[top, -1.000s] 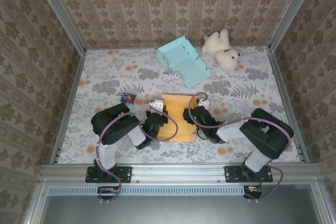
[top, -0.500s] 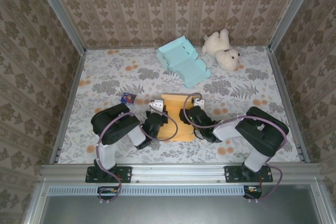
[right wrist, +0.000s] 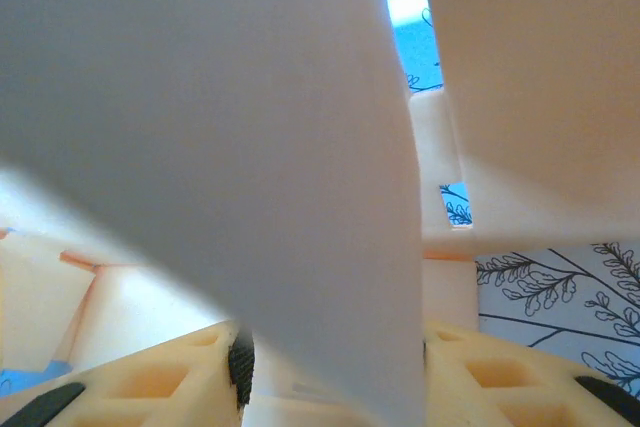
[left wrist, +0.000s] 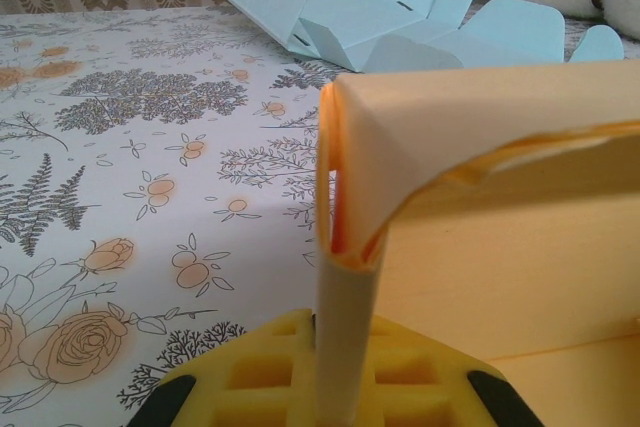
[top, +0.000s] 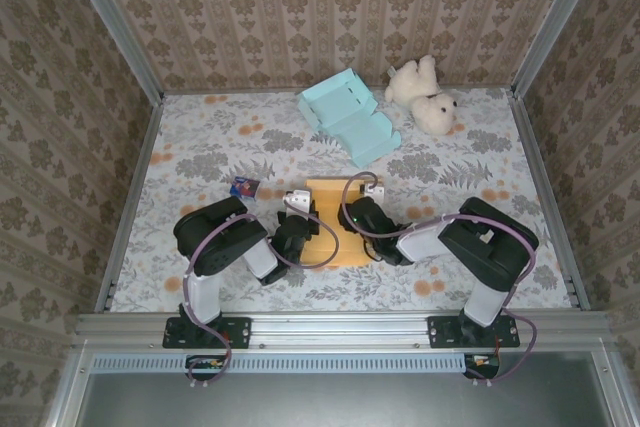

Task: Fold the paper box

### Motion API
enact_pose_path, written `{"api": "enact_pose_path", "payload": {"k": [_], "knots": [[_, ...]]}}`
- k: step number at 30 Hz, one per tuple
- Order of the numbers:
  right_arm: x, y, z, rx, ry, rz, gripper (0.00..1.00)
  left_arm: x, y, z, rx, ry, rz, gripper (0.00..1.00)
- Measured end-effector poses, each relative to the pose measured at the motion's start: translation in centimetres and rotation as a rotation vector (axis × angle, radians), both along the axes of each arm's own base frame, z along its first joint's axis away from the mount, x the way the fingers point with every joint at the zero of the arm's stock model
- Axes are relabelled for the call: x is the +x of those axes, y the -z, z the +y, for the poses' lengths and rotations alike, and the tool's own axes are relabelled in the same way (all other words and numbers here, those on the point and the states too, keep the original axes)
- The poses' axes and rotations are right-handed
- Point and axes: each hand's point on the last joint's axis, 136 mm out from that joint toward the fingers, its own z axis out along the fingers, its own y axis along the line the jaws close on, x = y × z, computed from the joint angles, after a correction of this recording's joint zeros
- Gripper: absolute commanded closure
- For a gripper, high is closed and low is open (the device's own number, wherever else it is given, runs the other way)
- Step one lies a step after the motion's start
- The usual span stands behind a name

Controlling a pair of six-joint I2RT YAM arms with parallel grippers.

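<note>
Left gripper stays clamped on an upright wall of the orange paper box, at the table's near middle. Right gripper has slid left over the box — probably folding a side inward. Blurred paper crowds its fingers — grip or not, I cannot tell.

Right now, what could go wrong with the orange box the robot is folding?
The left gripper is shut on one thin flap of the orange paper box, which bows; a hard pull might tear or crease it. The right gripper has a box wall between its fingers, so a push could squash the box or slide it across the table.
</note>
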Motion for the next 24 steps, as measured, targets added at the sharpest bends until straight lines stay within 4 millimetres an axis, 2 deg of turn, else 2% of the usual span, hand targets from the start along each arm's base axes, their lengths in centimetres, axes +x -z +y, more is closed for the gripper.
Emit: {"api": "enact_pose_path", "payload": {"k": [16, 24], "knots": [[0.39, 0.40, 0.12, -0.027, 0.077, -0.033, 0.53, 0.09, -0.01, 0.27, 0.003, -0.016, -0.003, 1.00], [-0.53, -0.04, 0.54, 0.008, 0.030, 0.001, 0.51, 0.07, 0.00, 0.22, 0.003, -0.013, -0.003, 1.00]]}}
